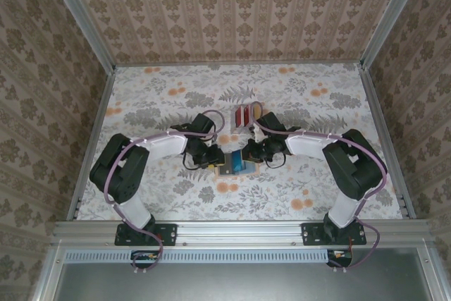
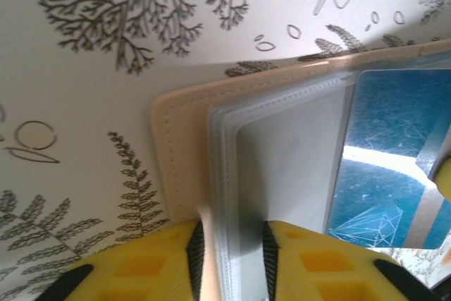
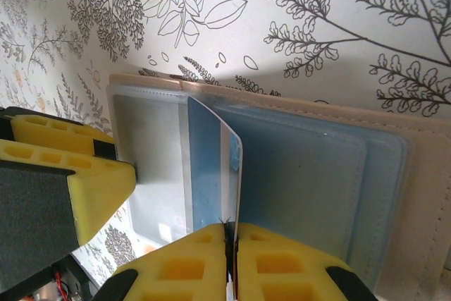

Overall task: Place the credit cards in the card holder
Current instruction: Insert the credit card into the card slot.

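- The worktop (image 1: 317, 174) is covered in a pale floral print. Walls (image 1: 232, 5) papered in a tan damask pattern enclose it on three sides, and an aluminium frame (image 1: 239, 230) runs along the near edge.
- From above, the card holder (image 1: 221, 168) lies open at mid-worktop. A rack of red cards (image 1: 243, 115) stands just beyond it at 12 o'clock, and the arms reach in from 9 and 3 o'clock.
- In the left wrist view, the left end effector (image 2: 231, 244) is partly open around the edge of the card holder's (image 2: 176, 153) clear sleeves (image 2: 282, 167), a pad on each side.
- In the right wrist view, the right end effector (image 3: 231, 234) is pinched closed on a blue credit card (image 3: 208, 167). The card stands on edge over the open card holder (image 3: 423, 195), at the mouth of a sleeve.
- From above, the grippers cover only part of the holder.
- The blue card (image 2: 394, 174) is cut off at 3 o'clock in the left wrist view, and its print is too scuffed to read.
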Tool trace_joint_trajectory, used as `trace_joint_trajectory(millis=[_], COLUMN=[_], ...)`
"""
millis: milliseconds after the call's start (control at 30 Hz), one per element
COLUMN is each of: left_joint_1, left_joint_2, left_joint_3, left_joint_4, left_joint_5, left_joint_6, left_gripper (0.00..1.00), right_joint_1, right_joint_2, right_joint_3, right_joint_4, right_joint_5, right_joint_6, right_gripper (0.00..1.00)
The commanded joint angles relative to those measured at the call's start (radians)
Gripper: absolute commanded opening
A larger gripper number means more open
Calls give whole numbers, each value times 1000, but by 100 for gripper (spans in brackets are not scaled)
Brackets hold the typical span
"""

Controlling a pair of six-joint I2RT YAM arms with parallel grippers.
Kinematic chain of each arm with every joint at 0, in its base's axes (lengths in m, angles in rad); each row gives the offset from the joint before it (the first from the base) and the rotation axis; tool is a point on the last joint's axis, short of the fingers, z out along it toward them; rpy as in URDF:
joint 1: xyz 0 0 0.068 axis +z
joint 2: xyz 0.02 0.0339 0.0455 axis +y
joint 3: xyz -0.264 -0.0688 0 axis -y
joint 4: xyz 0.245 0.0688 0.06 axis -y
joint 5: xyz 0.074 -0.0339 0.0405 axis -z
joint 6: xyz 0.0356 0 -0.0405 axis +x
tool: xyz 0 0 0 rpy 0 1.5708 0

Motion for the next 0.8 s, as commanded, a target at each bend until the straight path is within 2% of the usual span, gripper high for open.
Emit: trace_joint_trajectory(millis=[0,233,767], left_joint_1=[-27,-34,-40], left_joint_2=[33,40,59], left_joint_3=[-15,-5,21], left_joint_4=[10,5,-5], left_joint_5=[-4,-13,-15], left_joint_6=[-10,-8,-2], left_gripper=[26,21,20], right_joint_1=[23,43,84], right_joint_2=[47,79,120], right_joint_3=[-12,23,79], right_joint_4=[-42,-60,-86], right_joint_5=[32,44,61], right_joint_6=[-7,-15,-23], right_gripper=[12,12,13])
